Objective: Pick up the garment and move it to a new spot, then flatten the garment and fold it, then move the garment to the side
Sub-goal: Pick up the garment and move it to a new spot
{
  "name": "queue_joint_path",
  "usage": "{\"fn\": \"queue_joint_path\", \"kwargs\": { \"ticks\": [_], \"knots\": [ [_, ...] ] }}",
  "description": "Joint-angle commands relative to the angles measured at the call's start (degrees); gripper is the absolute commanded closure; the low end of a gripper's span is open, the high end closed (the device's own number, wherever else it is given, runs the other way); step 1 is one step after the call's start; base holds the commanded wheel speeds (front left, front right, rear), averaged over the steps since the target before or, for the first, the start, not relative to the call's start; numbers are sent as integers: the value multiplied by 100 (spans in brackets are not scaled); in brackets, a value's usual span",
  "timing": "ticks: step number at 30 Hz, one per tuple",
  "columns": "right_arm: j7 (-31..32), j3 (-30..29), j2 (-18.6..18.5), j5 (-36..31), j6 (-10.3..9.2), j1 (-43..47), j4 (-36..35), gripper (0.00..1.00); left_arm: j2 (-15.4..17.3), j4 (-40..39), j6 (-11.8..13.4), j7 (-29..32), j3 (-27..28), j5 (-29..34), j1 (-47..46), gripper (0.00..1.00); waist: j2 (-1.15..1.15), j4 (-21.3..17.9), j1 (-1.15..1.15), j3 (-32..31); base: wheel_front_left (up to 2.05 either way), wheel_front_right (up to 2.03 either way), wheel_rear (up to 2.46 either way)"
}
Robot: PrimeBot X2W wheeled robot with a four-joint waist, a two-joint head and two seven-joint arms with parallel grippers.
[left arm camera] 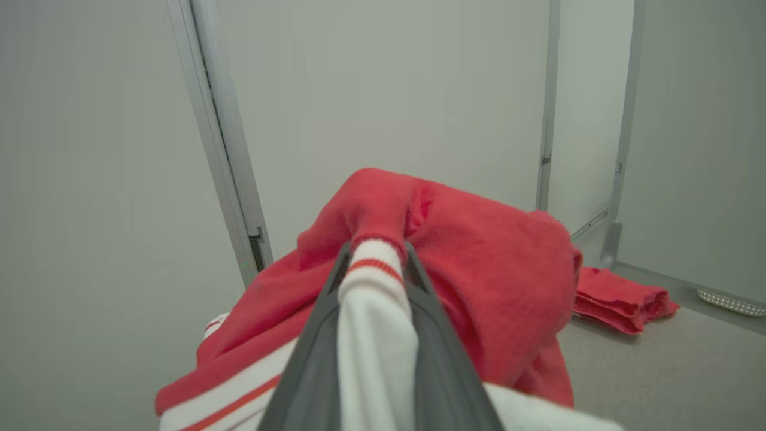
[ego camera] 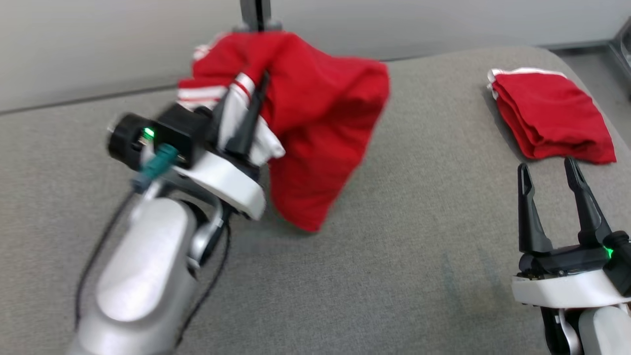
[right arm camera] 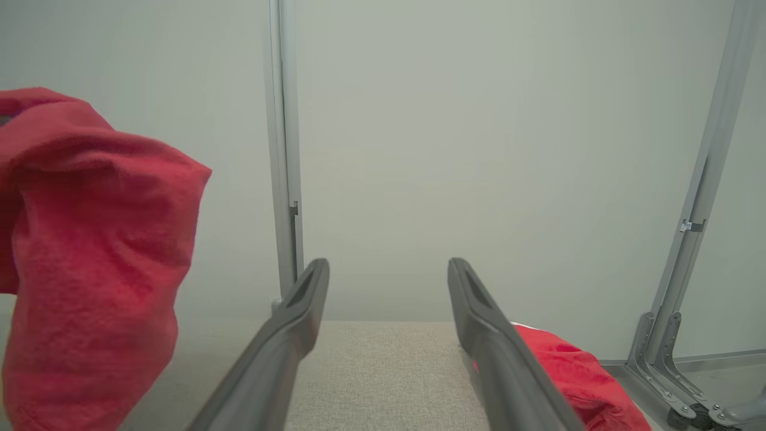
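A red garment [ego camera: 320,128] with white, red-striped trim hangs lifted above the grey table, its lower corner dangling near the surface. My left gripper [ego camera: 246,86] is shut on its white trim; in the left wrist view the trim [left arm camera: 374,311] is pinched between the two dark fingers, with red cloth [left arm camera: 479,269] bunched ahead. My right gripper [ego camera: 547,170] stands open at the lower right, nothing between its fingers [right arm camera: 299,323]. In the right wrist view the hanging garment [right arm camera: 90,251] is at the left.
A second red garment [ego camera: 547,118], folded, lies at the table's far right, also seen in the wrist views [left arm camera: 622,299] [right arm camera: 574,377]. A grey frame post [ego camera: 256,15] rises behind the table [ego camera: 419,256]. A pale wall stands behind.
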Motion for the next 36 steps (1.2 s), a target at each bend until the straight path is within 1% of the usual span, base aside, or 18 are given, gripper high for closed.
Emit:
{"fn": "queue_joint_path", "kwargs": {
  "ticks": [1, 2, 5, 8, 12, 13, 14, 15, 17, 19, 21, 23, 27, 30, 32, 36],
  "knots": [
    [-3, 16, 39, 29, -12, -105, -34, 0, -8, 93, 24, -38, -78, 72, 120, 100, 0, -305, 0, 412, 0, 0, 0],
    [-3, -9, 73, 42, -12, -158, -72, 0, -186, 303, -23, -130, -328, 136, 249, 100, 0, -363, 0, 632, 0, 0, 0],
    [-3, -30, 119, 56, -12, -252, -110, 0, -427, 677, -135, -248, -732, 143, 476, 100, 0, -395, 0, 947, 0, 0, 0],
    [-3, -68, 164, 50, -12, -322, -144, 0, -576, 1020, -266, -356, -1116, 52, 684, 100, 0, -387, 0, 1185, 0, 0, 0],
    [-2, -121, 213, 74, -12, -397, -123, 0, -691, 1327, -329, -560, -1525, -88, 857, 100, 0, -313, 0, 1353, 0, 0, 0],
    [-3, -95, 227, 80, -12, -414, -119, 0, -701, 1390, -332, -608, -1616, -118, 877, 98, 0, -287, 0, 1375, 0, 0, 0],
    [-3, -57, 237, 74, -12, -429, -112, 0, -709, 1441, -335, -666, -1702, -133, 888, 56, 0, -259, 0, 1386, 0, 0, 0],
    [-3, -24, 245, 73, -12, -447, -103, 0, -714, 1485, -323, -724, -1775, -160, 886, 0, 0, -228, 0, 1387, 0, 0, 0],
    [-3, 23, 247, 70, -12, -472, -79, 0, -723, 1552, -309, -808, -1922, -237, 884, 0, 0, -147, 0, 1364, 0, 0, 0],
    [-3, 57, 250, 65, -12, -452, -57, 0, -725, 1451, -261, -950, -2039, -364, 844, 0, 0, -39, 0, 1289, 0, 0, 0],
    [-3, 81, 220, 51, -12, -386, -30, 0, -731, 1283, -154, -1087, -2087, -484, 817, 0, 0, 102, 0, 1154, 0, 0, 0],
    [-3, 139, 190, 40, -12, -306, 4, 0, -731, 1067, -9, -1185, -2009, -582, 846, 0, 0, 249, 0, 979, 0, 0, 0],
    [-3, 252, 155, 38, -12, -108, 77, 0, -684, 601, 378, -1269, -1600, -524, 1126, 0, 0, 556, 0, 520, 0, 0, 0],
    [-3, 318, 156, 53, -12, 47, 157, 0, -610, 106, 657, -1273, -1089, -431, 1498, 0, 0, 776, 0, 134, 0, 0, 0],
    [-3, 388, 179, 59, -12, 155, 204, 0, -500, -136, 794, -1267, -777, -285, 1851, 0, 0, 882, 0, -94, 0, 0, 0],
    [-3, 419, 238, 20, -12, 426, 292, 0, -445, -424, 900, -1267, -219, -146, 2544, 0, 0, 1064, 0, -558, 0, 0, 0]
  ]
}}
